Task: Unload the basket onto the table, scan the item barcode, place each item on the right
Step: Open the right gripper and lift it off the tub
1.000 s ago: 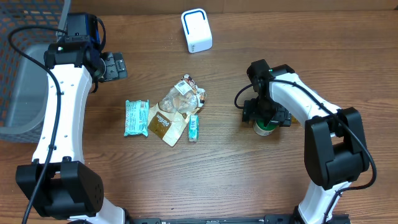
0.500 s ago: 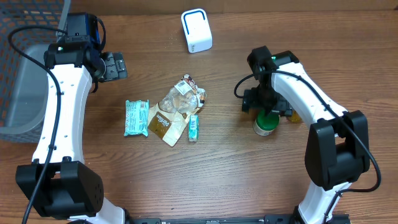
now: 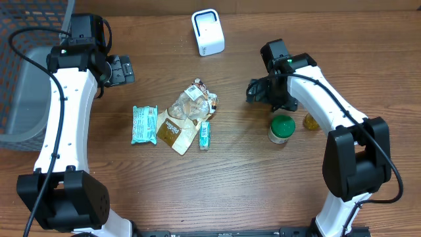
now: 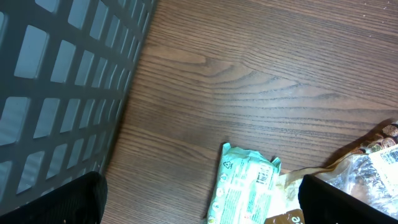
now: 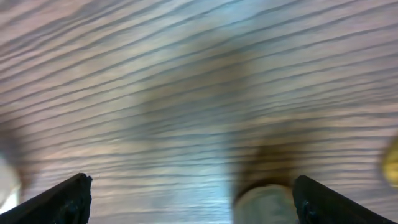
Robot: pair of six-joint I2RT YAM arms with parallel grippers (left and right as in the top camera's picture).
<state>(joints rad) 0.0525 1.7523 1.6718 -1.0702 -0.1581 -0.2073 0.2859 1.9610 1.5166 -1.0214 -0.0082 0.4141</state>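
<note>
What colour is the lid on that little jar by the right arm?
Green. The lid shows best in the overhead view.

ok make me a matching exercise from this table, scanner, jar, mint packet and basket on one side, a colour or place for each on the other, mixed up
1. scanner
2. jar
3. mint packet
4. basket

A. dark grid walls, at the left edge of the table
B. green lid, standing on the right side
C. white, at the far side, near the middle
D. lying flat, just left of the snack bags

Pairs: 1-C, 2-B, 3-D, 4-A
</note>
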